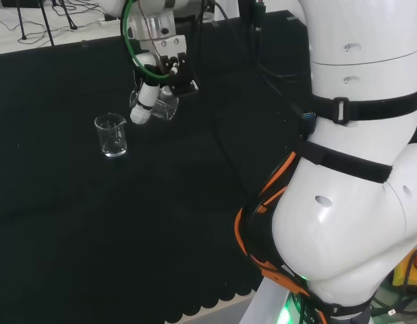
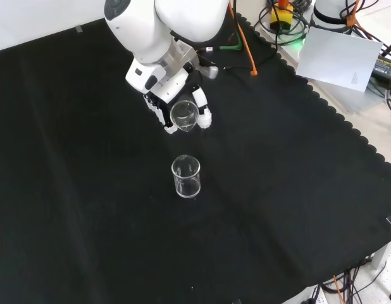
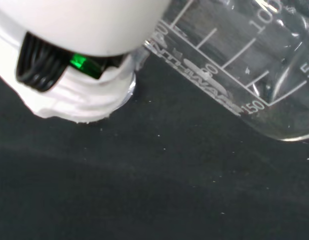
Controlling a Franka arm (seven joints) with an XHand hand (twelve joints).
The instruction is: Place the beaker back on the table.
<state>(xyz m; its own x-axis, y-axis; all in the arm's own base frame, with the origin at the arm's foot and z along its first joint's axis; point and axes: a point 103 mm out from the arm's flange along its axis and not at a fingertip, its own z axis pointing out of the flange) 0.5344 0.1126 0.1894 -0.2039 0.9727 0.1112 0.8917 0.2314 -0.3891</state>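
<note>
Front view: second beaker (upright) near the hand.

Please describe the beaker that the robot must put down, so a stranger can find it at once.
Follow the white arm to its black and white robot hand above the black cloth. The held beaker sits tilted in its fingers. The other beaker stands upright, alone on the cloth.

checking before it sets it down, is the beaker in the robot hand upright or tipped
Tipped. In the front view the held beaker shows its round mouth toward the camera, gripped by the robot hand, while the other beaker stands upright on the cloth.
</note>
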